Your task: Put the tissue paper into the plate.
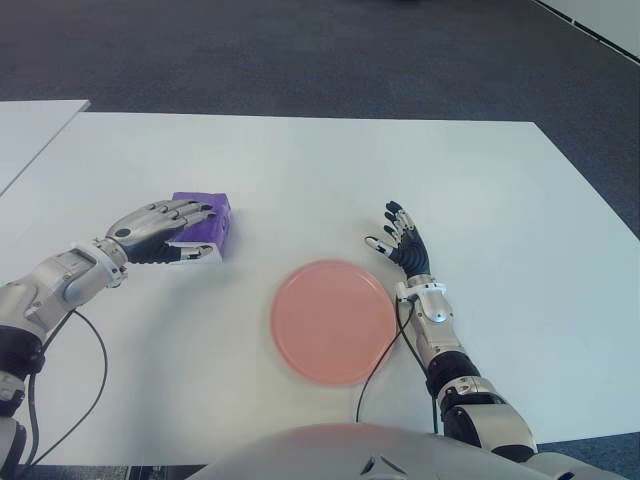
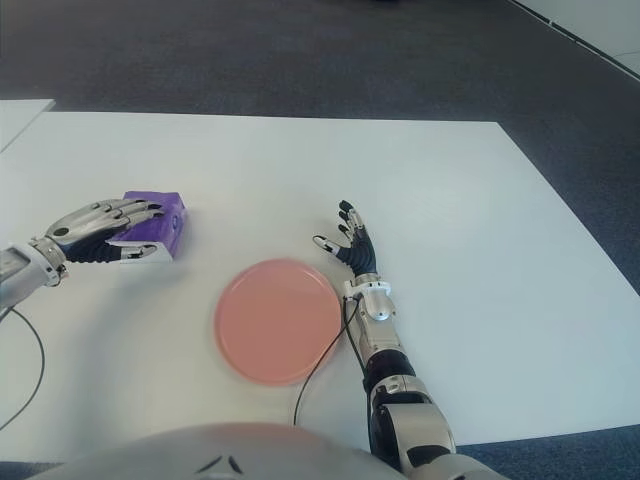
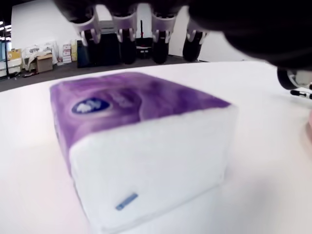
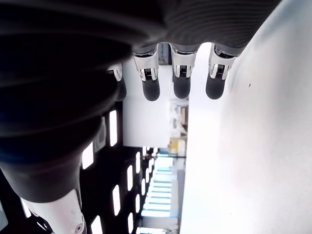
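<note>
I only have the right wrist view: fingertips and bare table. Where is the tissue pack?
Observer: The tissue pack lies on the table, left of the pink plate.
Operator: Is the left robot hand holding it?
Observer: Not yet. The left robot hand is over it, fingers extended and not closed in the left wrist view.
Operator: And my right robot hand?
Observer: The right robot hand shows open, just right of the plate.
</note>
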`<state>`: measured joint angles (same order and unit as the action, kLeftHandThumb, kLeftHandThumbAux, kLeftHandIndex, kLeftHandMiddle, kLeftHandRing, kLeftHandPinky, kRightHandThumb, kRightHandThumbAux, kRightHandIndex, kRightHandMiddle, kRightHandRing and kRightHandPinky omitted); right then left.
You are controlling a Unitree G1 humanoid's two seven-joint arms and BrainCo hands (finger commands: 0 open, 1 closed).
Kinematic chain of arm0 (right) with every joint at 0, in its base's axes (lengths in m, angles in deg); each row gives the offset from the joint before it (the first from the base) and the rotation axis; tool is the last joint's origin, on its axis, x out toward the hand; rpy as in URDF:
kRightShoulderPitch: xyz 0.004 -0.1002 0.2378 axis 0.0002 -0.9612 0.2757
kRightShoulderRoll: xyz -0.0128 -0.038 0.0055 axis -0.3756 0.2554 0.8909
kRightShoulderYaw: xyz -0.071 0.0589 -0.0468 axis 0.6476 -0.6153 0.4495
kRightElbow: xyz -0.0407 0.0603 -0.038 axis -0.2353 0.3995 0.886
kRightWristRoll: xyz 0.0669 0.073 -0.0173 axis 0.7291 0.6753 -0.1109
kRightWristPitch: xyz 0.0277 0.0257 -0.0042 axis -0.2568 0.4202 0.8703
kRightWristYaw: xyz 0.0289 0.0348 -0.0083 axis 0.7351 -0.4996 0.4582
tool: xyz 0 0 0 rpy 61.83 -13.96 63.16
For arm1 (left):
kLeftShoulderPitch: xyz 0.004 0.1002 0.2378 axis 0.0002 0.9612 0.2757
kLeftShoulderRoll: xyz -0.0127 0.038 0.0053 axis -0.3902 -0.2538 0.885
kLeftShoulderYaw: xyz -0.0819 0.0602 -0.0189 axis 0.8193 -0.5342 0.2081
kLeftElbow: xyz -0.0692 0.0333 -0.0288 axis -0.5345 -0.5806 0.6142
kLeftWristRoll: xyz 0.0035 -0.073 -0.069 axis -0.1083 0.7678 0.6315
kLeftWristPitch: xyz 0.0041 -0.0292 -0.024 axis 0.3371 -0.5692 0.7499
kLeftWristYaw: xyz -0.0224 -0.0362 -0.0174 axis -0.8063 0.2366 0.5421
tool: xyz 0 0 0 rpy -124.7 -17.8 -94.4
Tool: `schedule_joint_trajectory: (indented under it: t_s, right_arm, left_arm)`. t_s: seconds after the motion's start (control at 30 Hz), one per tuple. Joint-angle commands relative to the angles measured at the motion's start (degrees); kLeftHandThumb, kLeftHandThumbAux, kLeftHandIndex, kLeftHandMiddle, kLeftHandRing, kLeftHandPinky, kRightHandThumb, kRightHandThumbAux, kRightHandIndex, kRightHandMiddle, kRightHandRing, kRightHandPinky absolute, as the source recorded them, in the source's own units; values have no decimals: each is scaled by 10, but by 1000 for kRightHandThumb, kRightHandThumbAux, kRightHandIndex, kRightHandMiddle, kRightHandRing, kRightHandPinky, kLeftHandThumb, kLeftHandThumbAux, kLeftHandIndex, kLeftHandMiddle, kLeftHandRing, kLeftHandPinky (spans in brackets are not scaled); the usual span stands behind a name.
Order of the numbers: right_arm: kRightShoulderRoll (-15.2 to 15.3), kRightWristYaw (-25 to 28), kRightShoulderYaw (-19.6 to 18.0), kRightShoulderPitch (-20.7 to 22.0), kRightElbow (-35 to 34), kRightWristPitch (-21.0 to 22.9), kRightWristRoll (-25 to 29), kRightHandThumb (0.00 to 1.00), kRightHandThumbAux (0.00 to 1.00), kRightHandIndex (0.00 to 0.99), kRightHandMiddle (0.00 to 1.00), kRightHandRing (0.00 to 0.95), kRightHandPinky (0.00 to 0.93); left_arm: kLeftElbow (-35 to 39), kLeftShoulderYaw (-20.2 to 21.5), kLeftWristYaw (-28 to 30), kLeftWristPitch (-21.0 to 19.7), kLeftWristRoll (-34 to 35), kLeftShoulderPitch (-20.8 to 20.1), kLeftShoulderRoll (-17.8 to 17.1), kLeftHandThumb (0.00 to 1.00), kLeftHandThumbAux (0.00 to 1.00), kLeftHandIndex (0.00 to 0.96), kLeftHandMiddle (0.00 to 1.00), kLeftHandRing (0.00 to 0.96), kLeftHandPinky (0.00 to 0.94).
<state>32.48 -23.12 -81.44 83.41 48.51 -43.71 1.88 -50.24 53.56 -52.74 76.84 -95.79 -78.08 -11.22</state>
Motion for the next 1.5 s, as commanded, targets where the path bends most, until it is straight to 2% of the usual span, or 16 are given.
schedule_joint_trajectory:
  t_s: [0.03, 0.83, 1.2, 1.5]
  right_arm:
    - [-5, -1, -1, -69, 53, 44, 0, 0, 783, 0, 0, 0, 0]
    - [-3, -10, 3, -73, 47, 51, -5, 0, 752, 0, 0, 0, 0]
    - [-1, -8, 8, -79, 42, 46, -9, 0, 744, 0, 0, 0, 0]
    - [-1, -2, 9, -81, 39, 42, -6, 0, 744, 0, 0, 0, 0]
  left_arm:
    - [-22, -20, -15, -3, -15, -8, 13, 272, 93, 0, 0, 0, 0]
    - [-73, -84, -74, 5, -36, -25, 51, 252, 122, 0, 0, 0, 0]
    - [-105, -133, -96, -14, -70, -26, 67, 282, 130, 0, 0, 0, 0]
    - [-102, -172, -120, -35, -109, -31, 56, 288, 128, 0, 0, 0, 0]
